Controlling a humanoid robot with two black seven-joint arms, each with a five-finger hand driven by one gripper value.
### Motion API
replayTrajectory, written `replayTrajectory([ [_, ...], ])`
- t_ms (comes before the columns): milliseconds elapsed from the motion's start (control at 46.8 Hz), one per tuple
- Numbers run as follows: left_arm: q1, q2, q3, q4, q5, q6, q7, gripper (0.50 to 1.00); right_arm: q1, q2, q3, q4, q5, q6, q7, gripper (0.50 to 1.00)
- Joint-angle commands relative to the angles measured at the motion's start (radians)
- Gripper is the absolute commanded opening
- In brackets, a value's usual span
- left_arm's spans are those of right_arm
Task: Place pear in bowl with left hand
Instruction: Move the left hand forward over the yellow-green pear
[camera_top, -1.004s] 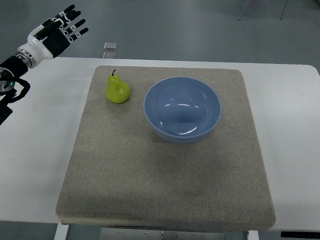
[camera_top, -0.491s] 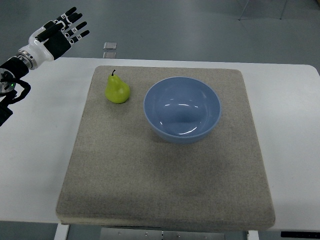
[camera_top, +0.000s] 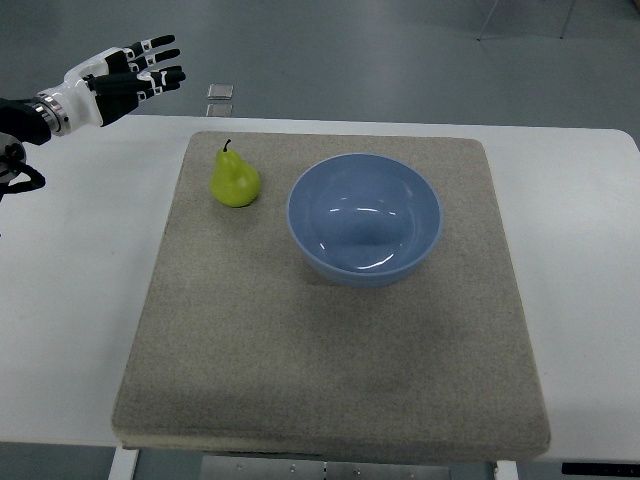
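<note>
The left hand (camera_top: 125, 75) is up in the far left corner, above the back edge of the white counter (camera_top: 70, 290), with its arm reaching in from the left side. Its fingers (camera_top: 160, 62) are stretched out and a little apart, pointing to the right, and there is nothing in them. It is well apart from the fruit and does not touch anything.

The pear (camera_top: 235, 180) stands upright on the grey mat (camera_top: 330, 360), near the mat's far left corner, stem pointing up and away (yellow-green, with a short dark stem). Just to its right sits the blue bowl (camera_top: 365, 220), close to the pear but with a strip of mat showing between them. The bowl has nothing inside except a few glints of light on its inner wall.

The mat covers most of the middle of the counter, with bare white surface showing on both sides. Beyond the far edge, on the floor, lies a small pale square thing (camera_top: 221, 91); I cannot tell what it is.
</note>
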Motion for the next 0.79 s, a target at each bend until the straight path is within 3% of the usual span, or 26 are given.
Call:
replayTrajectory([
  [0,-0.019,0.002,0.0,-0.002,0.161,0.0,-0.055,0.994,0.0,0.0,0.0,0.0,0.0,0.0,0.0,0.924],
  [171,-0.066,0.04,0.002,-0.009,0.365,0.0,-0.102,0.994,0.0,0.0,0.0,0.0,0.0,0.0,0.0,0.924],
  [449,-0.148,0.072,0.182,-0.154,0.59,0.006,-0.13,0.994,0.0,0.0,0.0,0.0,0.0,0.0,0.0,0.924],
  [662,-0.162,0.068,0.308,-0.285,0.819,0.23,-0.182,0.994,0.0,0.0,0.0,0.0,0.0,0.0,0.0,0.926],
  [769,-0.162,0.06,0.308,-0.303,0.946,0.255,-0.182,0.994,0.0,0.0,0.0,0.0,0.0,0.0,0.0,0.924],
])
